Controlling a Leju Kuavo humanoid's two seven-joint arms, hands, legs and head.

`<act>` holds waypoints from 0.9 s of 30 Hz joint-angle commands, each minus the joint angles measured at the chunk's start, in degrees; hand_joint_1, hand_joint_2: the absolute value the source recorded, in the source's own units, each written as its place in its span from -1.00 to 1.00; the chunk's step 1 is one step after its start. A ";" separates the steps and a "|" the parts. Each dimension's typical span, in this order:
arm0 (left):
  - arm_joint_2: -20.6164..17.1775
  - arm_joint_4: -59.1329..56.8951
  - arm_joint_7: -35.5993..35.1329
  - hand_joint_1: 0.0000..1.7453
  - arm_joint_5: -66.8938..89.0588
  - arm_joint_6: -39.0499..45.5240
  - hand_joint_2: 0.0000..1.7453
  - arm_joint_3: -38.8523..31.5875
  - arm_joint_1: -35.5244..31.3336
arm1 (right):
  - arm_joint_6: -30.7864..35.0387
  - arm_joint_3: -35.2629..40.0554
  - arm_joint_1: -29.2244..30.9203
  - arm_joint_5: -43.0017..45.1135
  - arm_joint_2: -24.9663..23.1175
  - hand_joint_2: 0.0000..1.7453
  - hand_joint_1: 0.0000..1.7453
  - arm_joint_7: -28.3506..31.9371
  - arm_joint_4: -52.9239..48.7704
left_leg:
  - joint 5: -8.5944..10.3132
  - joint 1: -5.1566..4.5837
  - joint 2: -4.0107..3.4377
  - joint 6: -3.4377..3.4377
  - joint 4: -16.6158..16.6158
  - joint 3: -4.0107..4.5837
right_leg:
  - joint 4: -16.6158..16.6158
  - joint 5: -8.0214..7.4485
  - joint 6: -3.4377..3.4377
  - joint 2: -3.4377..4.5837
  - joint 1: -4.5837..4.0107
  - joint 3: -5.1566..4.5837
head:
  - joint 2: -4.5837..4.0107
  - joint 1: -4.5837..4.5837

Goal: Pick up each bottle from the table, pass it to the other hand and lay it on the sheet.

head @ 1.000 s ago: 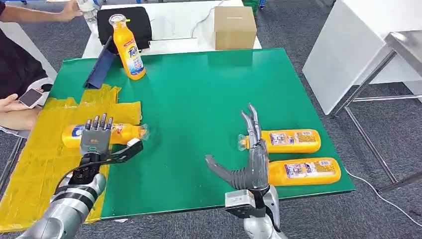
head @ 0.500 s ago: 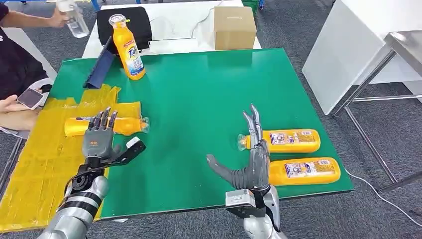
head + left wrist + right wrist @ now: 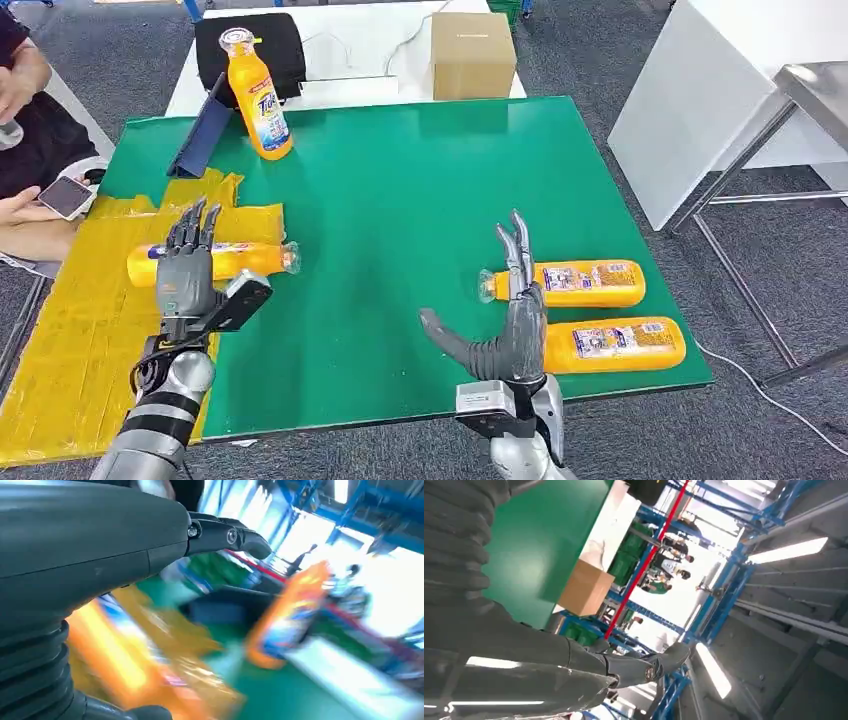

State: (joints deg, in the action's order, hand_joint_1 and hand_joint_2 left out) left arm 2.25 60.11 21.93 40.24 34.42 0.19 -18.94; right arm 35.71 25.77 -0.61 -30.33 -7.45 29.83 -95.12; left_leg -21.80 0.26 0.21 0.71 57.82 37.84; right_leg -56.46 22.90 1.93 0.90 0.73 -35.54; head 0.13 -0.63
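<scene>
1. Counter (image 3: 420, 200) with a green top carries the work; a yellow sheet (image 3: 80, 340) covers its near left part.
2. One orange bottle (image 3: 235, 259) lies on its side on the sheet, cap pointing toward the green middle of the counter.
3. The left hand (image 3: 190, 275) hovers at the near side of that lying bottle, tilted upward, fingers (image 3: 188, 225) released and spread, reaching over the bottle's middle; whether they touch it I cannot tell. It holds nothing.
4. In the left wrist view the picture is blurred; the orange bottle shows as a smear beside the grey thumb.
5. The right hand (image 3: 505, 320) stands edge-up over the near right part of the counter, thumb stretched out toward the middle, fingers straight and released, with nothing in it.
6. Two more orange bottles lie on their sides on the green surface at the right: the farther bottle (image 3: 580, 282) has its cap just behind the right hand's fingertips, and the nearer bottle (image 3: 615, 343) lies just beside the palm, close to the counter's near edge.
7. A fourth, upright bottle (image 3: 258, 100) stands at the far left of the counter, next to a dark blue stand (image 3: 205, 130).
8. Beyond the counter a white surface holds a cardboard box (image 3: 472, 55) and a black bag (image 3: 285, 40).
9. A person's arm (image 3: 30, 235) rests at the left edge, with a phone (image 3: 64, 196) by it.
</scene>
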 commanded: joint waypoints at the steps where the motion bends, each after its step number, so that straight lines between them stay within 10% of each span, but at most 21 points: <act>1: 0.71 33.82 7.92 -1.00 -26.56 -14.20 1.00 6.02 12.50 | 3.73 -5.60 0.36 -20.59 4.53 1.00 -1.00 -9.99 4.17 | -0.24 0.05 -0.08 -0.02 0.07 -0.29 | 0.04 0.15 -0.05 -0.01 -0.07 0.31 | 0.00 0.02; 4: 1.96 35.34 7.49 -1.00 -34.27 -22.05 1.00 4.52 14.72 | -9.88 -5.48 6.76 -37.61 14.14 1.00 -1.00 -25.04 11.18 | -0.16 0.03 -0.06 -0.01 -0.02 -0.23 | 0.13 0.05 -0.02 0.00 -0.05 0.26 | 0.00 0.02; 27: 3.99 27.52 8.89 -1.00 -40.58 -26.26 1.00 4.12 13.09 | -19.47 -12.16 18.33 -33.76 24.73 1.00 -1.00 -25.08 34.10 | 0.10 -0.12 0.18 0.24 -0.01 -0.10 | 0.06 -0.11 0.18 -0.14 0.08 0.24 | 0.00 -0.02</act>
State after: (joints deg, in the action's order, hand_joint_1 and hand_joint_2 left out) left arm 5.62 91.10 31.04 -0.06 8.17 4.02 -4.23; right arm 17.46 14.73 12.87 -64.37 16.20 4.04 -70.88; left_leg -21.65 0.15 0.43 0.97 57.85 37.94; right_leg -56.43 22.75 2.17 0.78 0.81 -35.50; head 0.13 -0.66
